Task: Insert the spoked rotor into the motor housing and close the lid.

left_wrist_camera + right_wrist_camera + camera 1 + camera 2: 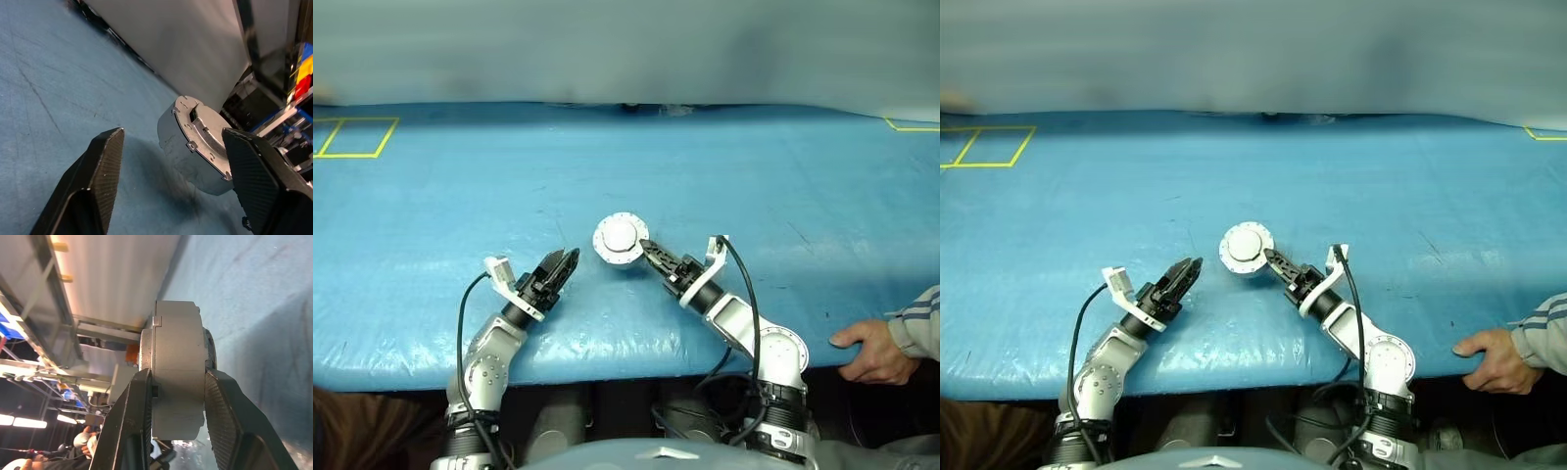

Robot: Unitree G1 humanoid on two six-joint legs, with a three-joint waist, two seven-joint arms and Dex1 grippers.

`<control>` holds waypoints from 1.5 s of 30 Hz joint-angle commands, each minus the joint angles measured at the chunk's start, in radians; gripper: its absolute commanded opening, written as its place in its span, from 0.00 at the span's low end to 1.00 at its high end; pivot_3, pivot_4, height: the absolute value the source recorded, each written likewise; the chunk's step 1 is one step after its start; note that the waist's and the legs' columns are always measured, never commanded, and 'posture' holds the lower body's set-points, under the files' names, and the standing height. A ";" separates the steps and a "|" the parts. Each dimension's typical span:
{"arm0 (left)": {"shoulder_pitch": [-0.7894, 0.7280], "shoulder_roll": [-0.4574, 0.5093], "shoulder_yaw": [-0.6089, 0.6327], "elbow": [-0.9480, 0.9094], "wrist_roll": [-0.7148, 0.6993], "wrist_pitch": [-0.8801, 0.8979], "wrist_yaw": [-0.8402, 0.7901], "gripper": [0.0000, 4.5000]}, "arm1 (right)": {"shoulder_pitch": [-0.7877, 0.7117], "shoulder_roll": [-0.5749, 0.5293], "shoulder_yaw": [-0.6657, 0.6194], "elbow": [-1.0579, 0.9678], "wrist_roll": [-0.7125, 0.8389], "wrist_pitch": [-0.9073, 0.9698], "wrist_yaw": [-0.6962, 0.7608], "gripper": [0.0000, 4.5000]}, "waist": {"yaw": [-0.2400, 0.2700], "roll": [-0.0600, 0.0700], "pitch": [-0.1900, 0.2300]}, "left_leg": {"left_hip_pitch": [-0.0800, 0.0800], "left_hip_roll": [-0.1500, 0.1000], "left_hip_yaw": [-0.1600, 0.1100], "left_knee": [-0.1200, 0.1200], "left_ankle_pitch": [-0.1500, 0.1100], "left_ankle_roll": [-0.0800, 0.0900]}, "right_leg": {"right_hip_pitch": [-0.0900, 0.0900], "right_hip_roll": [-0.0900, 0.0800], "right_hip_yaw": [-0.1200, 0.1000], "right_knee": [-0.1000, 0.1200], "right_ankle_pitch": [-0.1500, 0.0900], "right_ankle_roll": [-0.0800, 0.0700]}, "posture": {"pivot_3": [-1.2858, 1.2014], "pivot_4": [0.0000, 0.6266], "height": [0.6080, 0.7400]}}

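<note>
Broad blue plastic-sheeted table across the whole middle band of the head views, yellow tape outline at upper left. A person's hand on the table's near edge at lower right, well apart from the work.

Near frame centre, round grey metal motor housing with its plain grey lid shut over it, flat face toward the camera. Pinched across its thickness by the right gripper, one black finger on the lidded face, the other on the back. Apparently lifted off the sheet, though contact with the table hard to judge from above. Spoked rotor presumably inside.

Left gripper at lower centre-left, fingers spread wide, nothing between them, pointing toward the housing but apart from it.

Risks from here, as a judgement: smooth metal faces under a narrow two-finger pinch, so a tilt or jolt of the wrist could let the housing slide out and drop. Lid possibly not fully seated; any knock from the nearby left gripper could spring it.
</note>
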 commanded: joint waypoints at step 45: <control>-0.088 -0.152 0.100 0.008 -0.234 0.224 0.083 0.60 | -0.001 0.018 0.190 -0.021 -0.072 -0.196 -0.070 0.77 | 0.001 -0.001 0.000 | 0.000 0.000 0.002 0.003 0.000 0.001 | 0.001 0.005 0.002 0.001 0.003 -0.001 | 0.52 0.24 1.00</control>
